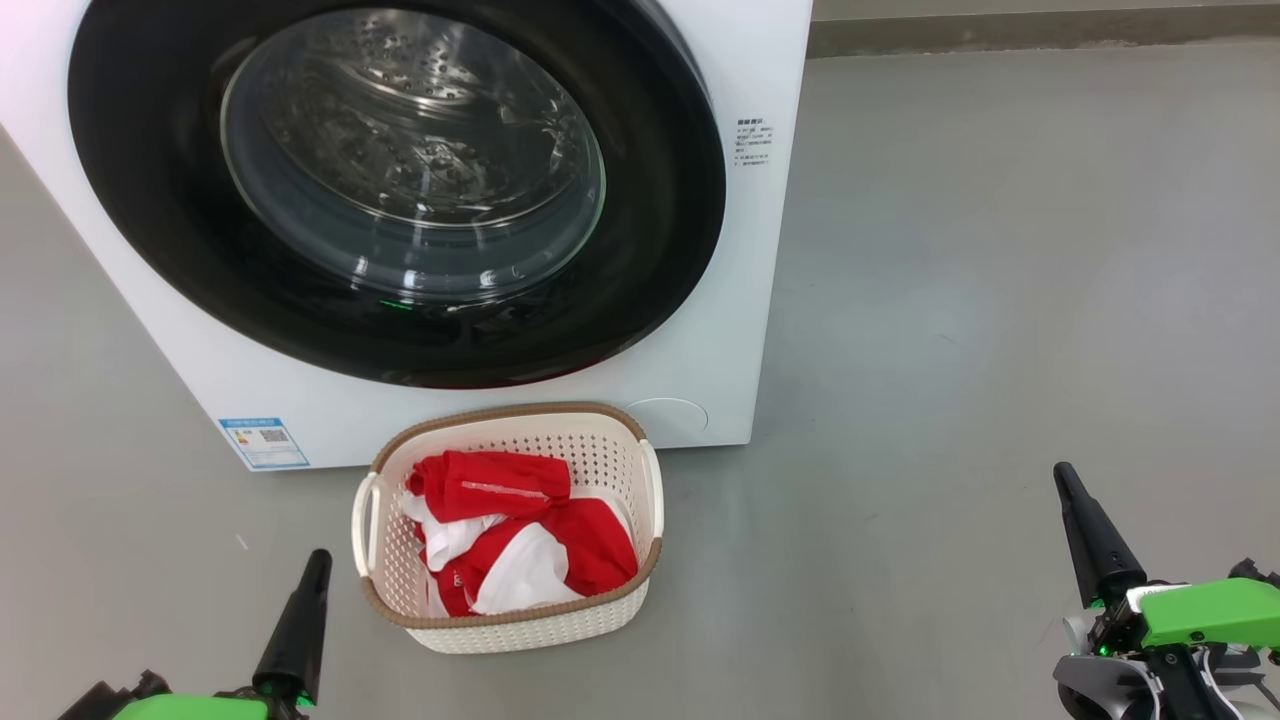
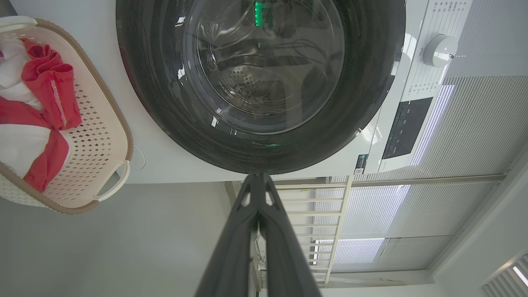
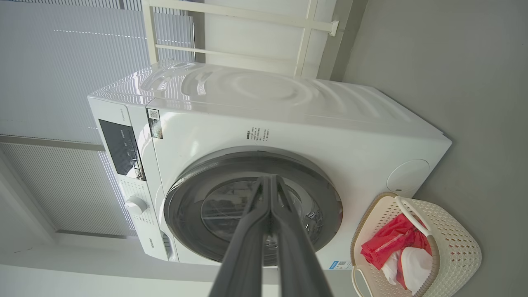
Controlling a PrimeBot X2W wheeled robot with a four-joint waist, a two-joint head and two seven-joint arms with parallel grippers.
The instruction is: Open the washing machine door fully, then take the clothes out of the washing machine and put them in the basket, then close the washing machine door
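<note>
The washing machine (image 1: 740, 330) (image 3: 288, 123) stands ahead with its round black-rimmed door (image 1: 400, 190) (image 2: 264, 82) (image 3: 251, 206) lying flat against the front, the steel drum showing through the glass. Red and white clothes (image 1: 515, 545) (image 2: 37, 119) (image 3: 392, 247) lie in the cream basket (image 1: 500, 625) (image 2: 103, 136) (image 3: 458, 247) on the floor just before the machine. My left gripper (image 1: 318, 556) (image 2: 256, 176) sits low at the basket's left, shut and holding nothing. My right gripper (image 1: 1062, 470) (image 3: 270, 178) is far to the right, shut and holding nothing.
Grey floor (image 1: 1000, 300) spreads wide to the right of the machine. A control panel and dial (image 2: 439, 49) top the machine's front. White slatted blinds (image 3: 62, 82) and a white frame (image 3: 305, 29) stand behind it.
</note>
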